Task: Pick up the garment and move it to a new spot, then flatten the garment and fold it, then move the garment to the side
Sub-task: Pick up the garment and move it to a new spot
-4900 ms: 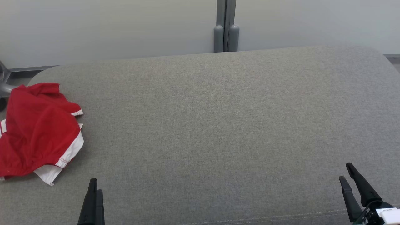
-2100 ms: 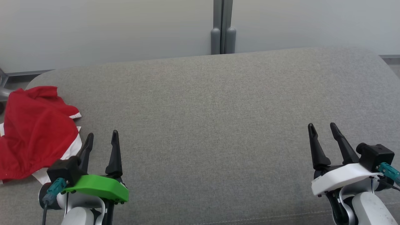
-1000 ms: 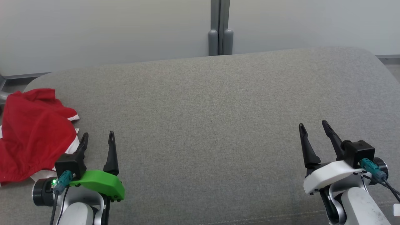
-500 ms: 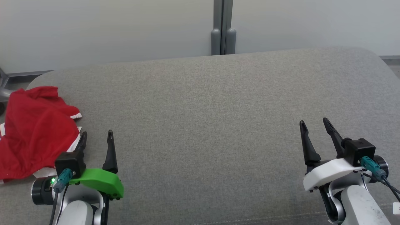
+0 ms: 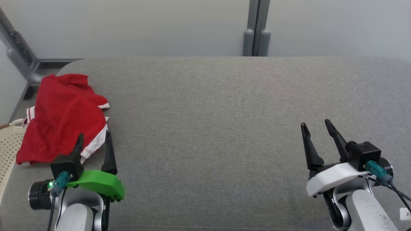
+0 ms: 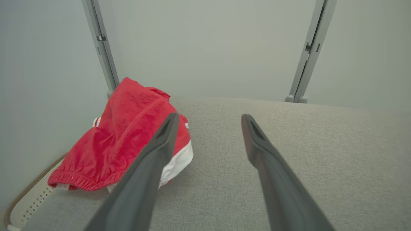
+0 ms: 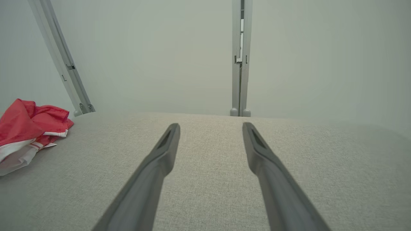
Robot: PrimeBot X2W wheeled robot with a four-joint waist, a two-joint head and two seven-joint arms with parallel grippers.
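Since half a second ago our head camera has swung toward our left: the grey post (image 5: 257,32) at the wall and everything else sit further right in the head view, and a cream perforated basket (image 5: 8,150) has come in at the left edge. That shift is the camera's, not the things'.

The red shorts (image 5: 61,115) with white trim lie crumpled at the far left end of the grey cushion (image 5: 208,128), where they lay before.

Our left gripper (image 5: 93,134) has drawn closer to them. Its outer finger then stood just beside the white edge and now overlaps the near right corner of the shorts, while the inner finger stands over bare cushion. In the left wrist view the shorts (image 6: 128,134) sit left of the gap and behind that finger; we cannot tell whether it touches the cloth. Its fingers are spread and grasp nothing.

Our right gripper (image 5: 314,123) has moved left over the cushion. It is spread wide and empty over bare cushion at the right, well apart from the shorts (image 7: 25,128).
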